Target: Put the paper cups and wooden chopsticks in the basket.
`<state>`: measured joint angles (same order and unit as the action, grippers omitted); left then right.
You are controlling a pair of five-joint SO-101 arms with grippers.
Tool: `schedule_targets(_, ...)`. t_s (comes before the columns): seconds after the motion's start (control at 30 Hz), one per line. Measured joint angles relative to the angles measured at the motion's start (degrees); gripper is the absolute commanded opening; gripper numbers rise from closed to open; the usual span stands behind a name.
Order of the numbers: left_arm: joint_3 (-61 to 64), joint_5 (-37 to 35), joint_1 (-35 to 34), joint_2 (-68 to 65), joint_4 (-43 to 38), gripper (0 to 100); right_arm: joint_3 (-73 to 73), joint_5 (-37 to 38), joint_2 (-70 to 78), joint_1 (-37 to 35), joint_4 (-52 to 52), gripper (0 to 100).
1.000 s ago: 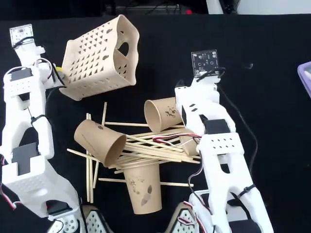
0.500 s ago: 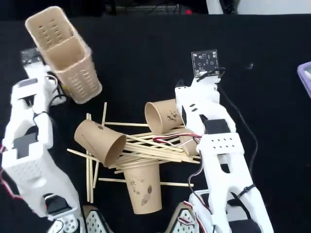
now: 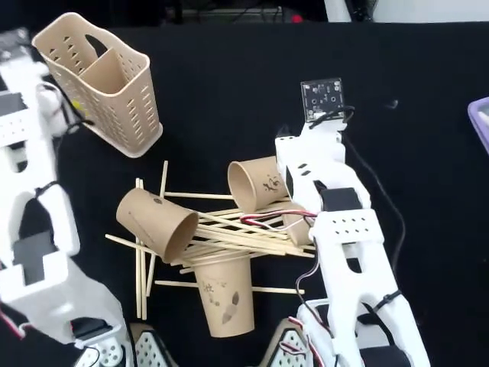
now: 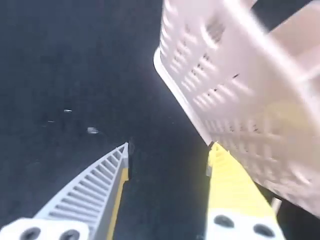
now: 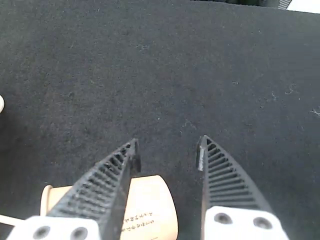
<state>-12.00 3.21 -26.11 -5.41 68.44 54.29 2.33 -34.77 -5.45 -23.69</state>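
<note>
Beige basket (image 3: 103, 80) at far-left corner of bench (image 3: 229, 76): nudge upright gently with spread left claw (image 4: 168, 147); keep right claw (image 5: 167, 141) spread above paper cup (image 3: 256, 182).

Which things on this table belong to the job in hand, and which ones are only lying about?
Belonging to the job:
- basket
- paper cups, lying among the sticks
- wooden chopsticks, in a loose pile

Only lying about:
- purple object at the table's right edge, cut off by the picture
</note>
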Motion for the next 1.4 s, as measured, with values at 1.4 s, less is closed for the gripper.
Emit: schedule_targets(1.4, -7.65, -12.22, 20.75, -1.05, 2.11, 3, 0.97, 0.0, 0.09, 0.0, 0.35, 18.7)
